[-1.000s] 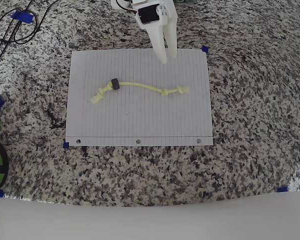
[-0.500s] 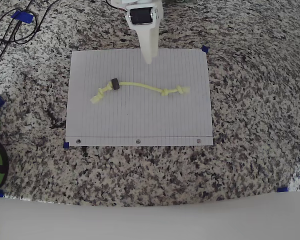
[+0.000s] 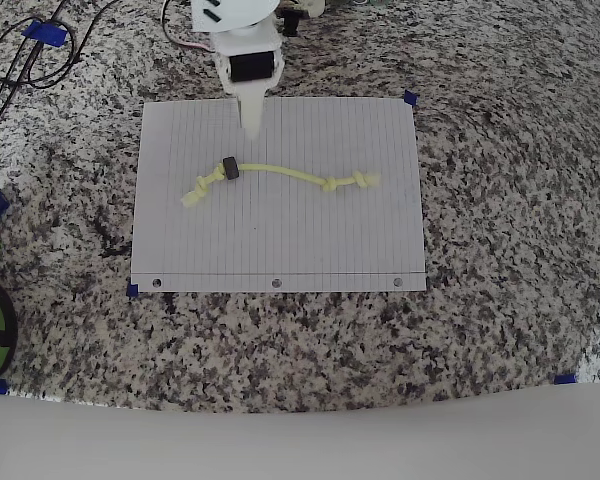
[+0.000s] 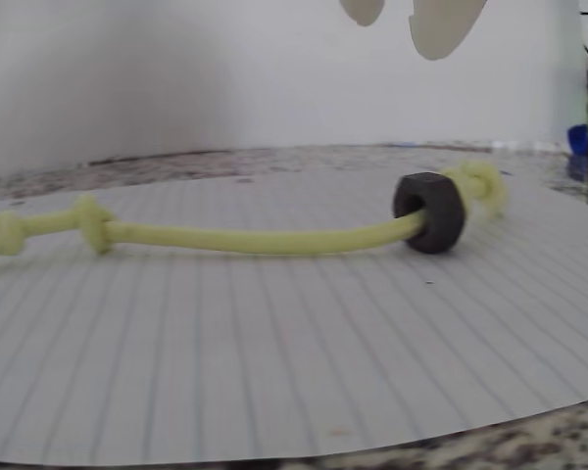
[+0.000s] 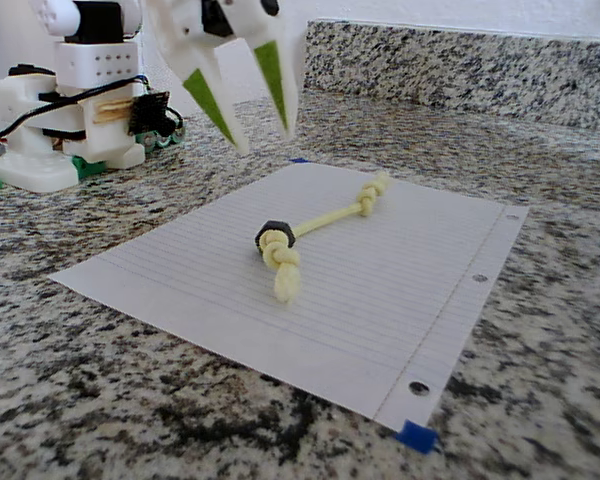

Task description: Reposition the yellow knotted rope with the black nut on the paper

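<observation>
A white lined paper (image 3: pixel 280 240) was laid flat on a speckled granite worktop (image 3: pixel 500 250), its punched-hole edge toward the near side in the overhead view. The yellow knotted rope (image 3: pixel 280 172) was stretched across the upper middle of the sheet, roughly parallel to the long edges, well inside every edge. The black nut (image 3: pixel 230 169) was threaded on it close to the left knot, standing on its rim. The gripper (image 5: pixel 255 120) was held above the sheet's far edge, near the nut's end of the cord, touching nothing; its two green-faced fingers were spread apart and empty. For a good grasp, it was judged that the tips should be lowered astride the cord just beside the nut, so the thin cord would be pinched without the paper being dragged.
</observation>
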